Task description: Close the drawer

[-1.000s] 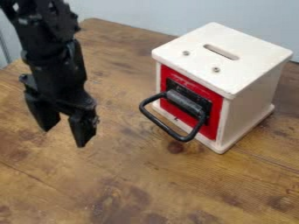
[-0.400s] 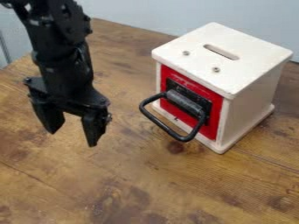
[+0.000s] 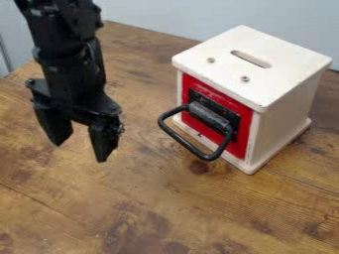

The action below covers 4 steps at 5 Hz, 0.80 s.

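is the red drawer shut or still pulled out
Shut: the drawer's red front sits flush in the cabinet, the loop handle hanging in front.

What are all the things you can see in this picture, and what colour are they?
Table: one, brown wood, under everything.
Cabinet: one, cream-white box, on the table at the right, with a slot in its top.
Drawer: one, red front with a black handle plate on it, in the cabinet's front, pushed shut.
Handle: one, black loop, sticking out from the drawer toward the table's middle.
Robot arm: one, black, at the left, coming down from the top.
Gripper: one, black, its two fingers spread open, pointing down, empty, left of the handle and not touching it.
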Tool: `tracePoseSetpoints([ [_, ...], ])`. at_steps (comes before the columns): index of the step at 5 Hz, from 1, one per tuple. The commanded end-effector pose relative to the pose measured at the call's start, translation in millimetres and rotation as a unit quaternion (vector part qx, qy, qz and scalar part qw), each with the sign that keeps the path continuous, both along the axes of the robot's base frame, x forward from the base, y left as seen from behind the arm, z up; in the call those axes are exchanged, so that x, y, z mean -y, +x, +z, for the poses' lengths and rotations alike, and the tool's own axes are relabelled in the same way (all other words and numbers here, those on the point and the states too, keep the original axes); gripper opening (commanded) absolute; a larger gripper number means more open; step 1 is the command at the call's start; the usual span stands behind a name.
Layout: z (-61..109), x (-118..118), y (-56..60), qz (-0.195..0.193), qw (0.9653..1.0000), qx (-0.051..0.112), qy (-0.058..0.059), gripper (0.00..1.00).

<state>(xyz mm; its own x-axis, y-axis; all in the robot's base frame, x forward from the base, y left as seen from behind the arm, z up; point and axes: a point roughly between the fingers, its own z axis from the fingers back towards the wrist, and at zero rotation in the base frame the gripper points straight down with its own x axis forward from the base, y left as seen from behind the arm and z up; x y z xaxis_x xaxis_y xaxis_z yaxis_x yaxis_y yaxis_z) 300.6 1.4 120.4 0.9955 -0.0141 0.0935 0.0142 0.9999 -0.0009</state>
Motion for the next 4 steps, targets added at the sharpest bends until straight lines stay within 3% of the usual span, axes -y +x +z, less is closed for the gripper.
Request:
tracePoseSetpoints([
  [1, 31.2, -1.6, 7.6, 0.009, 0.9988, 0.047, 0.001, 1.00],
  [2, 33.7, 7.1, 6.1, 0.002, 0.9988, 0.048, 0.002, 1.00],
  [3, 36.3, 10.2, 0.6, 0.018, 0.9985, 0.051, 0.003, 1.00],
  [4, 32.7, 11.2, -2.9, 0.032, 0.9991, 0.028, 0.003, 1.00],
])
